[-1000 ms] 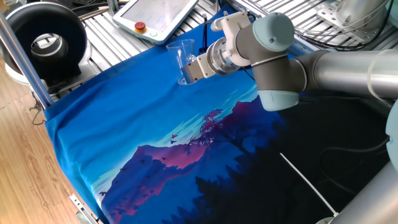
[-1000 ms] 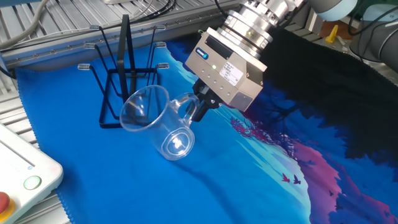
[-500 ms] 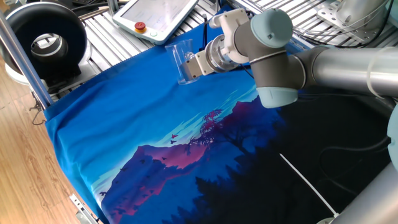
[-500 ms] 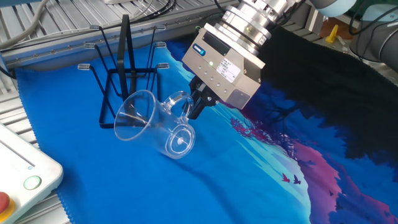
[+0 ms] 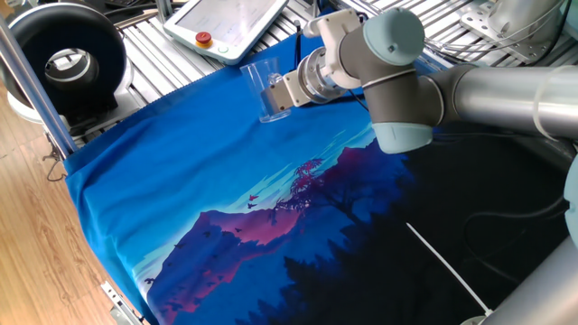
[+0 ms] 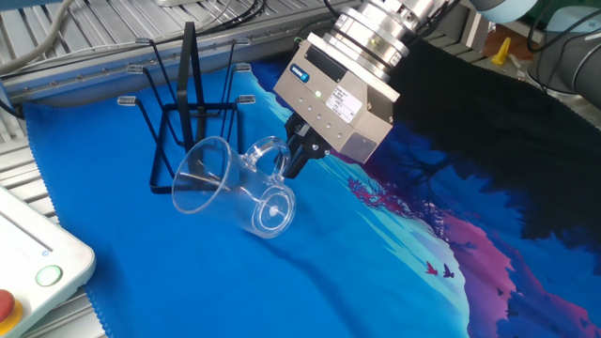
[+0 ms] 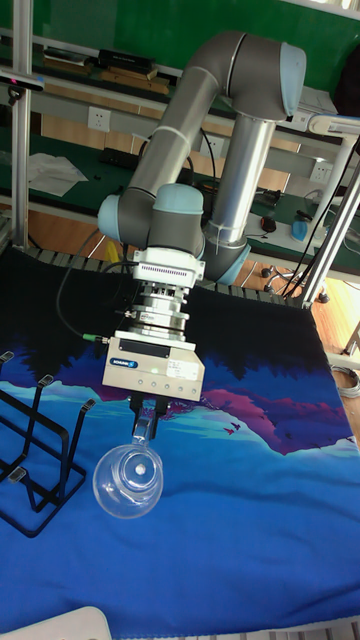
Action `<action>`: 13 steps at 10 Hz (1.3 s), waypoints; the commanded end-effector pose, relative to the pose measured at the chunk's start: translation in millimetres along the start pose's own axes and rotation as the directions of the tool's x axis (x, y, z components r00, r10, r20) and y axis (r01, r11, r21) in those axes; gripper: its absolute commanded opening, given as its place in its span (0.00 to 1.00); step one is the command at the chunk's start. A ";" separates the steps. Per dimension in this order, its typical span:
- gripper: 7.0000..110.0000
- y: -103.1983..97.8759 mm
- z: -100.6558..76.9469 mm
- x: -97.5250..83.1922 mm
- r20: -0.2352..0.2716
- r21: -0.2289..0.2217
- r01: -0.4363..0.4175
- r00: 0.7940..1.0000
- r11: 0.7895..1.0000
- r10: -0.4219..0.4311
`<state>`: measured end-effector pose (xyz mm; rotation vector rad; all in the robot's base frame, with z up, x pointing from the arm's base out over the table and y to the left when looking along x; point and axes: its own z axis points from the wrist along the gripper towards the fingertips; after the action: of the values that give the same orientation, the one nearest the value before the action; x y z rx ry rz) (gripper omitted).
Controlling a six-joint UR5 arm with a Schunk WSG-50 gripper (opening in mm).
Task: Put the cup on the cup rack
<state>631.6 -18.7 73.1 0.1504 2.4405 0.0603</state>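
I see the cup [image 6: 230, 188] as clear, glossy glass, the cup rack [image 6: 183, 108] as thin matt black metal wire, the gripper [image 6: 299, 160] with a smooth pale metal housing and dark fingers, and the tablecloth [image 6: 376, 272] as soft matt printed cloth.

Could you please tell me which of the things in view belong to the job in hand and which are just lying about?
Job: cup, held by its handle in the hand; rack.

Lying about: white pendant; black round unit; printed cloth.
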 end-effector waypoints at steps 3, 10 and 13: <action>0.00 -4.1 -1.8 -3.4 -0.001 0.003 -0.008 1.000 1.000 0.008; 0.00 -2.5 -5.2 -6.9 -0.018 0.017 0.000 1.000 1.000 0.001; 0.00 -3.8 -5.5 -6.6 -0.023 0.026 0.005 1.000 1.000 -0.004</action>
<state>632.3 -20.6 79.3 0.1414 2.4636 0.0288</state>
